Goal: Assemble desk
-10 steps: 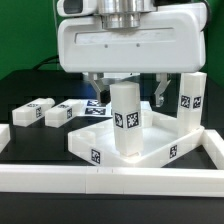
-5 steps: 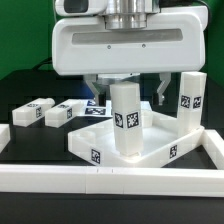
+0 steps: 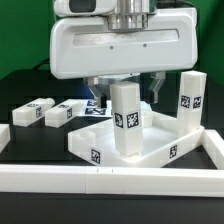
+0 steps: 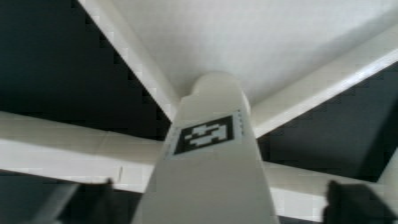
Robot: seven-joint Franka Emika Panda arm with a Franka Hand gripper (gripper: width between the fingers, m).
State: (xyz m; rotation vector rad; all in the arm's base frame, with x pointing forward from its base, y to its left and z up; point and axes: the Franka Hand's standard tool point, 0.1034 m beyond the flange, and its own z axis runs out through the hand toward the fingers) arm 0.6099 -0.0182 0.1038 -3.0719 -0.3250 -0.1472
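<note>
Pincer (image 3: 127,95) still fully open, gaps flanking upright leg (image 3: 125,122), inside desk top (image 3: 155,150) rim

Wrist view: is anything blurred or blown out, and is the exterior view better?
Wrist view: the leg looms close and soft-edged, its tag blurry but visible, whites lacking detail. Exterior view: sharper, evenly lit, tags crisp against the dark table.
</note>
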